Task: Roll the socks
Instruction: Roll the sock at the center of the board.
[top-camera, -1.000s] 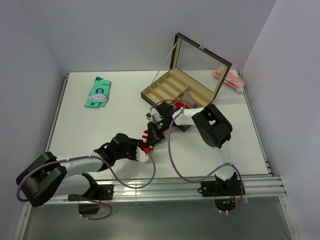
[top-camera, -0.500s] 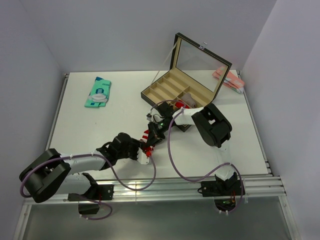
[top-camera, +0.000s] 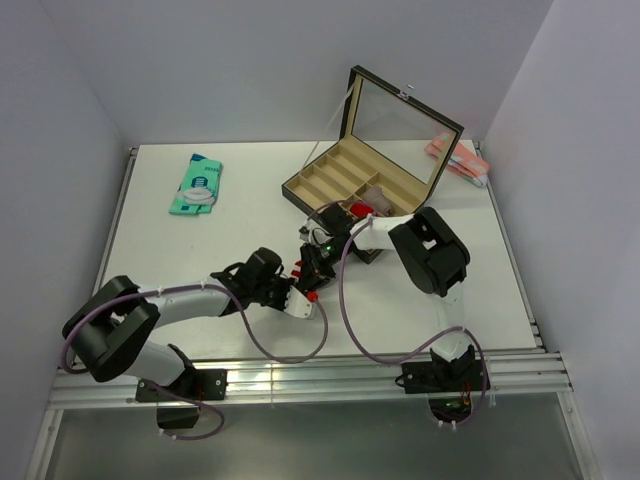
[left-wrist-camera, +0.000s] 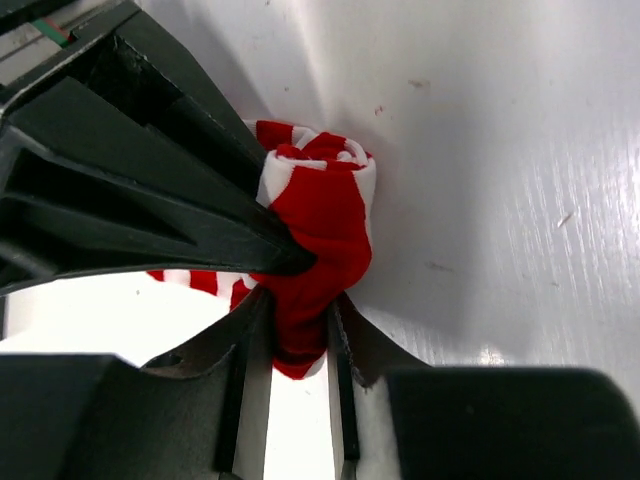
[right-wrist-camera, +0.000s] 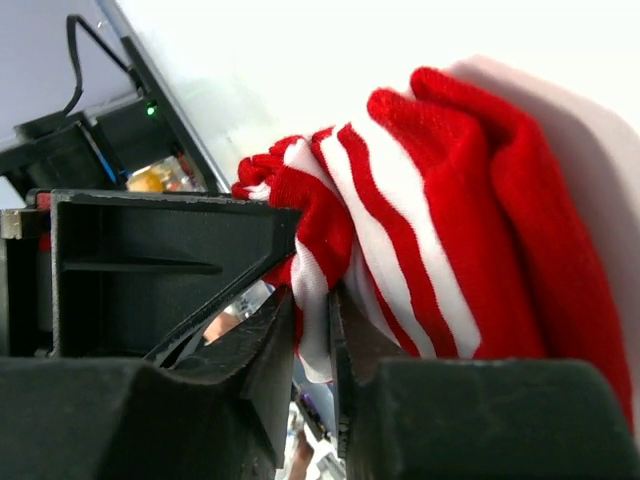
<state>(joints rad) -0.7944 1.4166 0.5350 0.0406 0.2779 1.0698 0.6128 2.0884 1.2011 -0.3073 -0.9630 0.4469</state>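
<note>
- I see the red-and-white striped fabric sock (left-wrist-camera: 325, 215) bunched into a rough roll on the white table (top-camera: 200, 250), just near of centre, caught between my 2 grippers.
- The left gripper (left-wrist-camera: 295, 338) is clamped on the sock's lower end, 1 finger pressed against each side of the red fabric.
- The right gripper (right-wrist-camera: 312, 345) has its jaws nearly together and pinches a striped fold of the sock between them. Its black fingers come in as a wedge across the roll in the left wrist view.
- The 2 grippers sit tip to tip, crowding the sock from both sides and hiding most of it from above.
- Just beyond stands a dark compartmented box with its glass lid open (top-camera: 345, 180). Something red and something brownish lie at its near end, too small to identify.
- A teal packet (top-camera: 197, 184) lies well apart on the far left, and a pink packet (top-camera: 455, 160) in the far right corner.
- Pale lavender walls (top-camera: 250, 70) enclose the table on 3 sides, and an aluminium rail (top-camera: 330, 372) runs along the near edge.
- The left arm (top-camera: 170, 300) lies low, stretched toward the centre. The right arm (top-camera: 430, 255) is folded at the elbow beside the box, its forearm reaching left.
</note>
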